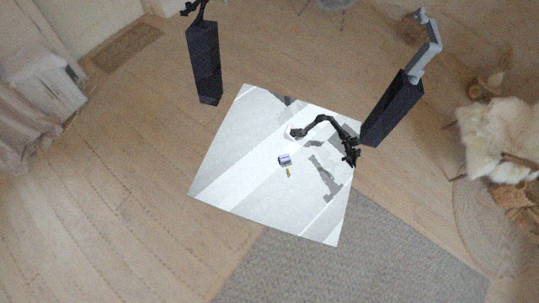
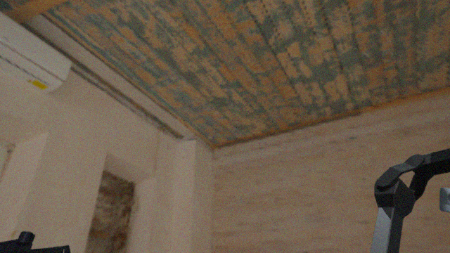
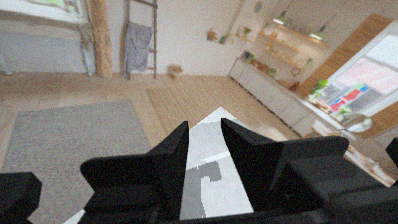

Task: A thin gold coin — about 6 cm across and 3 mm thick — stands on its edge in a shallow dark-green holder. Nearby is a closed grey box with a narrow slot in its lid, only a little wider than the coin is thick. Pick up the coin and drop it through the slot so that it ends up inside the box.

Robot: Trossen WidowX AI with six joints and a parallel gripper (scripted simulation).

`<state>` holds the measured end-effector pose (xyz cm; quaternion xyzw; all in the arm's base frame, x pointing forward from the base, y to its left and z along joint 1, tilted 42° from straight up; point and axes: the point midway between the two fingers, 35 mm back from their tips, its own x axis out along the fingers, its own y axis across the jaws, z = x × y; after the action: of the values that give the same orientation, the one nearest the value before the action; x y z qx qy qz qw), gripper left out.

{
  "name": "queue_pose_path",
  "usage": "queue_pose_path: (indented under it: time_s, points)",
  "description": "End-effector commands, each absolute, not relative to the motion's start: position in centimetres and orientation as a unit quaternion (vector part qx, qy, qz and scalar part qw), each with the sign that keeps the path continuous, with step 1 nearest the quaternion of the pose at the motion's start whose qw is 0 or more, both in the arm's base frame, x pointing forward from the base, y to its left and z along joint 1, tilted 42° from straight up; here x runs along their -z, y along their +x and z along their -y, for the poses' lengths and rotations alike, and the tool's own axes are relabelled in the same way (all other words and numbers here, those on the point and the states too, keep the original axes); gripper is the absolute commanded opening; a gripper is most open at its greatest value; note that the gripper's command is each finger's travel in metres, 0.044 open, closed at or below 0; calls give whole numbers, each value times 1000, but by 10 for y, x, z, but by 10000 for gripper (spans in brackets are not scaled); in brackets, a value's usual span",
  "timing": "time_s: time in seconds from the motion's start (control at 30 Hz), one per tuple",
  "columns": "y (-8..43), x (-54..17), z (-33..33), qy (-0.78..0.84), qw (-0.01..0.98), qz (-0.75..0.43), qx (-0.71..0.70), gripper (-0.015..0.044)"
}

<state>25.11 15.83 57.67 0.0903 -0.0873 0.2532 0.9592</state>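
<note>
The gold coin is a tiny yellow mark near the middle of the white table in the top view; its dark-green holder is too small to make out clearly. The grey box with a dark slot line stands just behind the coin. My gripper is at the table's right edge in the top view, well away from coin and box. In the wrist view its two black fingers stand partly apart with nothing between them. Neither coin nor box shows in the wrist view or in the exterior view.
The white table carries my arm's base, with a pale piece beside it. A dark pedestal with a grey arm stands by the table's right corner; another dark pedestal stands at the back left. Arm shadows cross the table.
</note>
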Motion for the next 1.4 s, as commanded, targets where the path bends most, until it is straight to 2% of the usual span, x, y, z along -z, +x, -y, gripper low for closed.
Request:
queue_pose_path:
  time_s: [0.0, 0.3, 0.53, 0.83, 1.07, 1.37]
  points:
    - [281, -546, -161, 43, 969, 40, -241, 161]
    - [364, -425, -132, -89, 960, -153, -216, 161]
    - [397, -319, -76, -120, 911, -323, -228, 161]
    - [382, -203, 8, -27, 817, -503, -281, 161]
    - [346, -149, 62, 129, 754, -556, -325, 161]
    - [350, -126, 48, 134, 753, -555, -326, 161]
